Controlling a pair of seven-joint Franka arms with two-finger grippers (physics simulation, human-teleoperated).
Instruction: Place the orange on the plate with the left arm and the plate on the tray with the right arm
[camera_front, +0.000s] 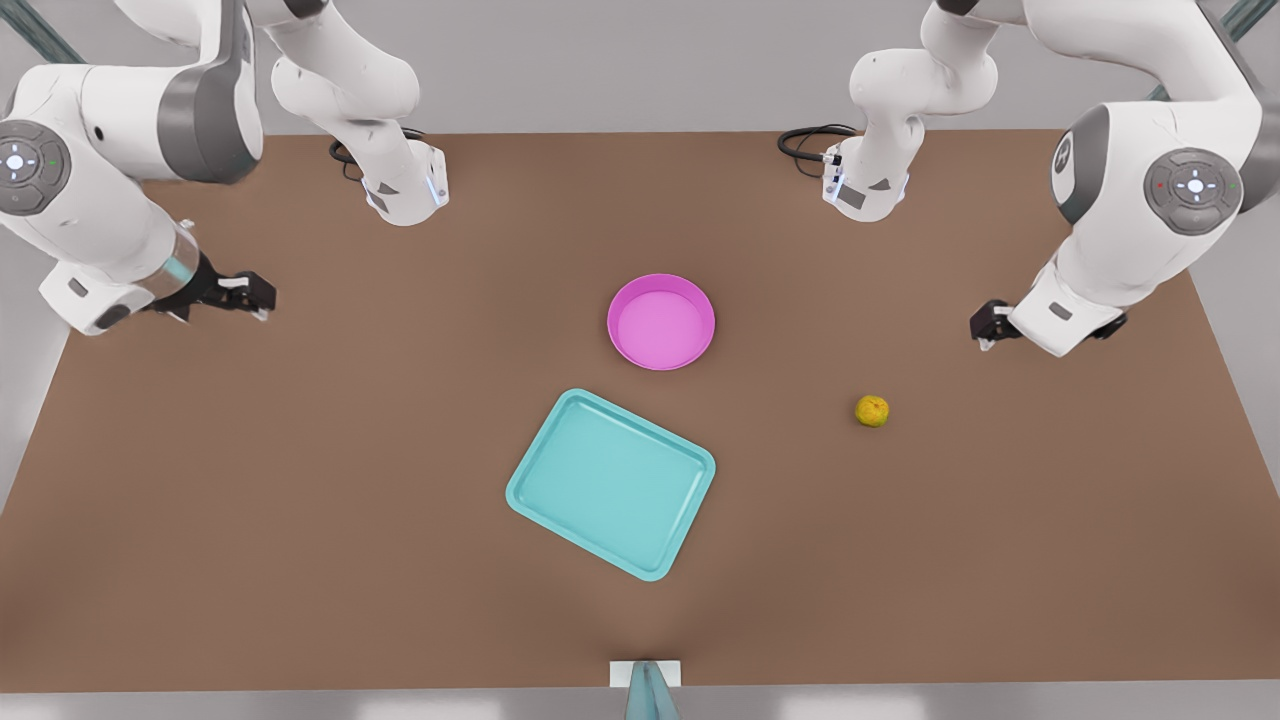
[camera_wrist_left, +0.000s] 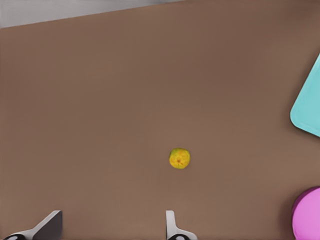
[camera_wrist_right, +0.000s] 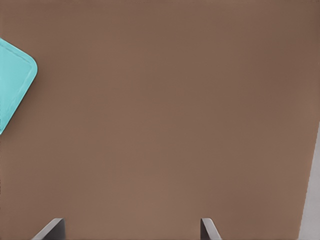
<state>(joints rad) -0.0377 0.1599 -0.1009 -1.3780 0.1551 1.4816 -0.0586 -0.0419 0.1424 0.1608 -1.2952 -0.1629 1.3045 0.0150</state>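
Orange (camera_front: 872, 411) lies on bare table (camera_front: 300, 500), apart from plate (camera_front: 661, 322) and tray (camera_front: 611, 484); left gripper (camera_front: 985, 325) and right gripper (camera_front: 250, 293) hang spread, empty; round fruit may roll from closing fingers

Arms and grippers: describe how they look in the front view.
Both arms are glossy white with rounded segments and dark grey joint bands, each with a round grey cap marked with a white cross. Black cables coil at both bases. The left gripper and right gripper are black; their fingers look light grey.
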